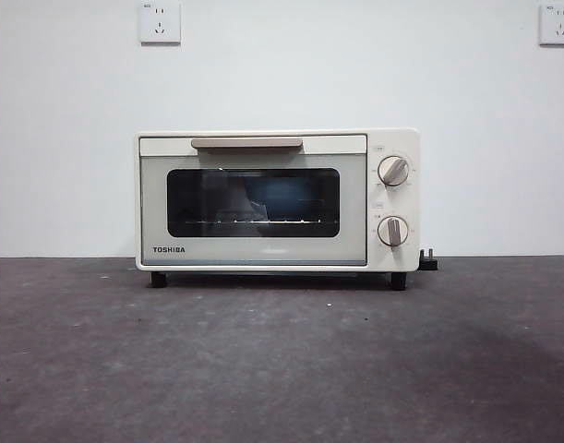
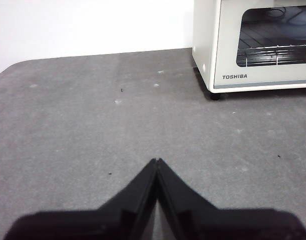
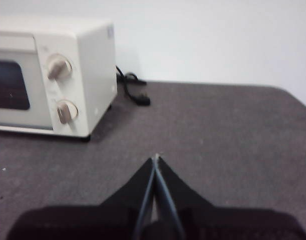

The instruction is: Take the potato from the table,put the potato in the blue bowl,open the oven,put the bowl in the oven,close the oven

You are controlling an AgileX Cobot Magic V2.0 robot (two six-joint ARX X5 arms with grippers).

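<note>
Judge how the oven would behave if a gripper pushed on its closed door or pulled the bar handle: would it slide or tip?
The oven looks boxy and wide, so tipping seems unlikely. It stands on small black feet on the matte table, which probably resist sliding. A pull on its high handle might still drag it forward.

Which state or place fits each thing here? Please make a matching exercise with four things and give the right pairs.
Things:
1. oven door
2. left gripper
3. power plug
4. knobs

States or places:
A. on the table beside the oven's knob side
B. closed, handle at its top
C. jaws shut, holding nothing
D. stacked one above the other, beside the door

Pairs: 1-B, 2-C, 3-A, 4-D
</note>
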